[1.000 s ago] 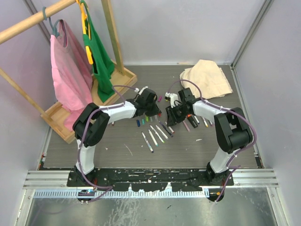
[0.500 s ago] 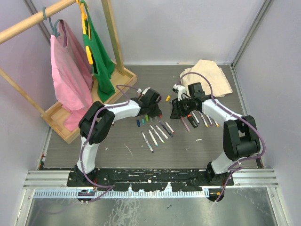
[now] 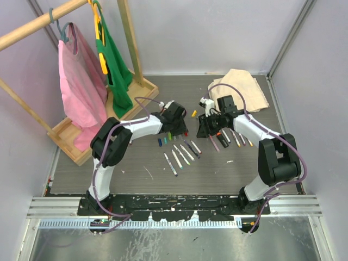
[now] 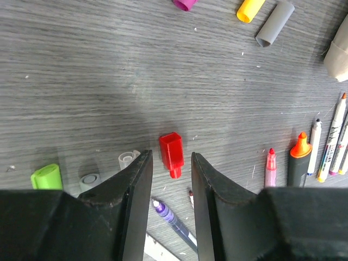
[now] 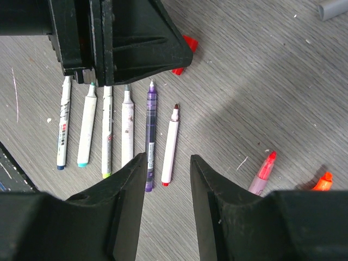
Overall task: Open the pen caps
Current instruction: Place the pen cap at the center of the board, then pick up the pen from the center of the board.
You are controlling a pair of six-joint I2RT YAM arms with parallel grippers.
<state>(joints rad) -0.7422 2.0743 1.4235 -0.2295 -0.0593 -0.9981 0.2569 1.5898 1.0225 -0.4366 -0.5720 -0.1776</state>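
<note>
We have a red cap [image 4: 172, 152] lying on the grey desk [image 4: 81, 81], and nothing holds it.
Our left gripper [image 4: 171, 159] hangs low with its jaws apart and grips nothing; the red cap lies right between the two tips. A green cap [image 4: 46, 176] and two pale caps [image 4: 128, 159] lie just beside that gripper, and a yellow cap [image 4: 249, 9] and a grey cap [image 4: 274, 23] lie farther off. Our right gripper [image 5: 167, 157] is apart too, with nothing in it, over a row of pens [image 5: 128, 130] that have their caps off and lie side by side.
</note>
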